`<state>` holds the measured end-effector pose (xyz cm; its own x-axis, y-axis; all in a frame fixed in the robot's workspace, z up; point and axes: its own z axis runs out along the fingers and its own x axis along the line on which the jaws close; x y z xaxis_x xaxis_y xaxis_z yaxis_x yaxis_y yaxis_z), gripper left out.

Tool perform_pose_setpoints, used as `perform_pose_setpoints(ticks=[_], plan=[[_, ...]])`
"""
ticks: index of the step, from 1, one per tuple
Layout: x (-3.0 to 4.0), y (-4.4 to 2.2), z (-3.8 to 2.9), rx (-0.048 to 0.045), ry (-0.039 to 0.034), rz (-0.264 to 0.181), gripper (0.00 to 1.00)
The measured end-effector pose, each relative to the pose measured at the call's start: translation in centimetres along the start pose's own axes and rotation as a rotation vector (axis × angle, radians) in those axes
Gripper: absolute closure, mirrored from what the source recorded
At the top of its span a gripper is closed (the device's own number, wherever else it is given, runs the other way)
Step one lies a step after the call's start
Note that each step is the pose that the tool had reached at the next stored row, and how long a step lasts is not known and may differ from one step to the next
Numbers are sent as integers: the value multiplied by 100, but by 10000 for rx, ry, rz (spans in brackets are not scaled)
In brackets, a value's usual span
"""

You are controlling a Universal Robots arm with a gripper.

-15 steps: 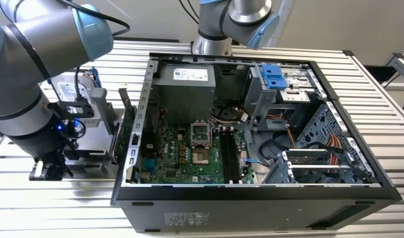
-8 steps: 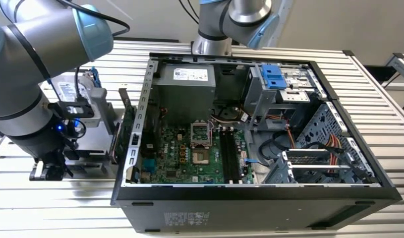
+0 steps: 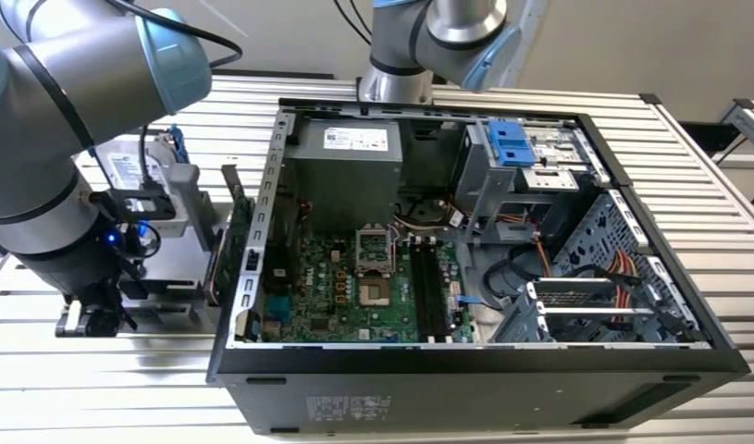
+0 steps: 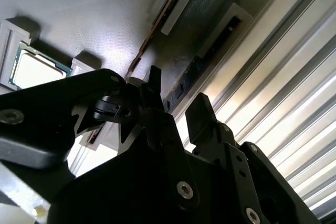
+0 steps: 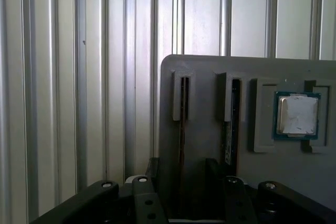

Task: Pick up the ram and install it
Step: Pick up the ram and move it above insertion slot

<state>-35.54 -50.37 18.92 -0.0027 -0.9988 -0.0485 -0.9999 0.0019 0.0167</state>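
Can't see the lower ends of the ram [image 5: 182, 124] or the other stick [image 5: 231, 119], cut off behind the gripper [image 5: 184, 165] hanging over the gray tray [image 5: 210, 65]. Can't pin down the stick between the fingers [image 4: 199, 114] either; spread apart, clamped on nothing. Spotted the ram on edge in the tray's outermost slot, other stick one slot in, processor chip [image 5: 297, 114] in a tray pocket past that.
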Motion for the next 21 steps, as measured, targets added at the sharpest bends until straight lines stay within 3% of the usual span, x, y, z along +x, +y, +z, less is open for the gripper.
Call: perform_pose_setpoints(ticks=[19,20,21], plan=[[0,0,0,-4,1,-95,0],[0,0,0,-6,2,-127,100],[0,0,0,-6,3,-132,100]])
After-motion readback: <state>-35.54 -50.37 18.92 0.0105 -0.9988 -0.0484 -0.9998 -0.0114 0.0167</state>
